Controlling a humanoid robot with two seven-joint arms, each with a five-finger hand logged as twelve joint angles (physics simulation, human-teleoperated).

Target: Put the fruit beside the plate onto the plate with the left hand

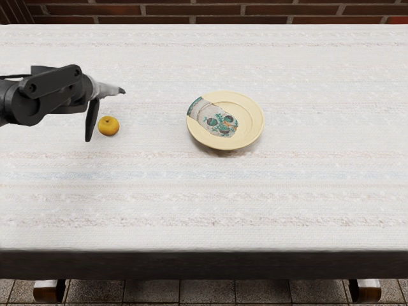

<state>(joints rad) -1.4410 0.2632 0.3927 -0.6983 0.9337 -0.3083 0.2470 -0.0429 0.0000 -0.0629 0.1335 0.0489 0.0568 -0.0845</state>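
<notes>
Near the table's [255, 204] left edge, open empty left hand [94, 97] just beside the fruit [108, 125]; plate [255, 118] well apart

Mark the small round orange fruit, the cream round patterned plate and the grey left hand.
small round orange fruit [108, 125]: head view, middle of its skin.
cream round patterned plate [253, 115]: head view, bare right rim.
grey left hand [91, 96]: head view, middle of the hand, fingers spread.
</notes>
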